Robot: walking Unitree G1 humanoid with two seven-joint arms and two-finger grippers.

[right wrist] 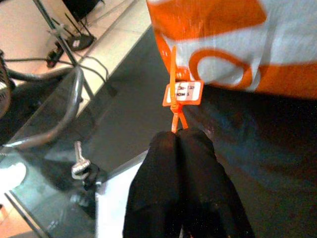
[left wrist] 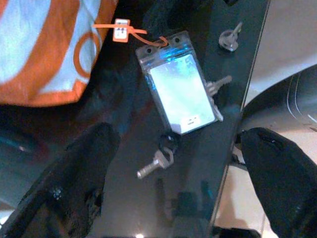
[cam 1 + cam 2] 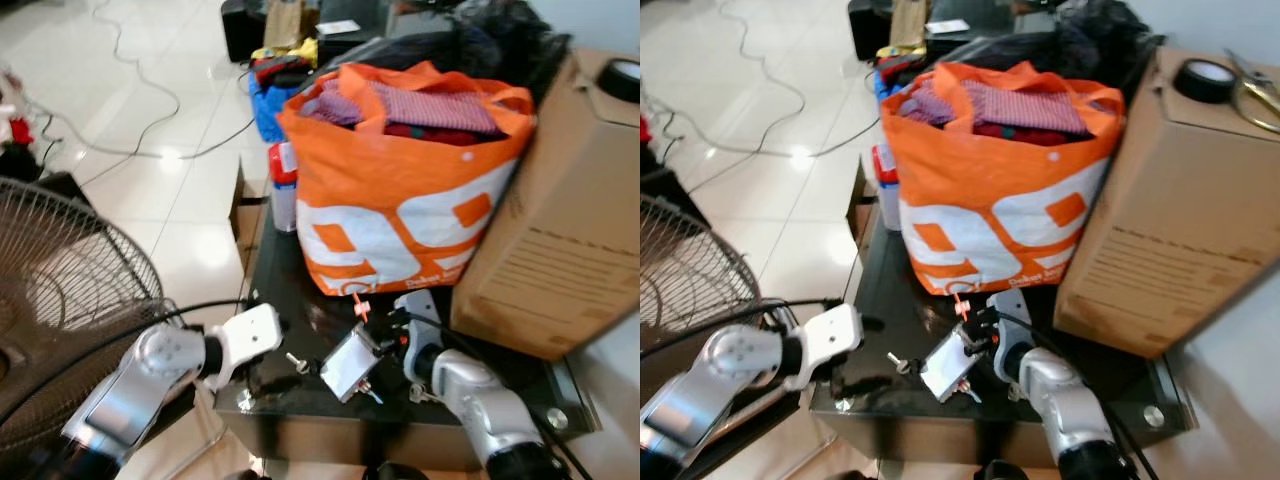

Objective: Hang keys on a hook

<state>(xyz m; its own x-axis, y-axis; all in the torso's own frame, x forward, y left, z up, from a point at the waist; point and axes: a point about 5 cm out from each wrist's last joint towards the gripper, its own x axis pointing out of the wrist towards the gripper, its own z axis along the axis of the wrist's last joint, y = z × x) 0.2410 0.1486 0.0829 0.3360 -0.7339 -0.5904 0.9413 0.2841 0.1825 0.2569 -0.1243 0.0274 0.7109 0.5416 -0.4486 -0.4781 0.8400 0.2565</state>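
Pickup step. Right gripper (image 1: 177,141) pinched shut on the orange tag (image 1: 183,92) of the keys (image 2: 181,94) — clear badge pouch and keys lying on the dark bench (image 3: 300,400) by the orange bag (image 3: 400,190). Left gripper (image 2: 173,183) hovering above, jaws wide, empty. Next: lift clear, find a hook (unseen).

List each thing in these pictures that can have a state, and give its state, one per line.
Key bunch with clear badge holder: lying flat on the dark glass table.
Orange bag: upright, full of clothes.
Right claw: shut on the bunch's orange tag.
Left claw: open above the keys.
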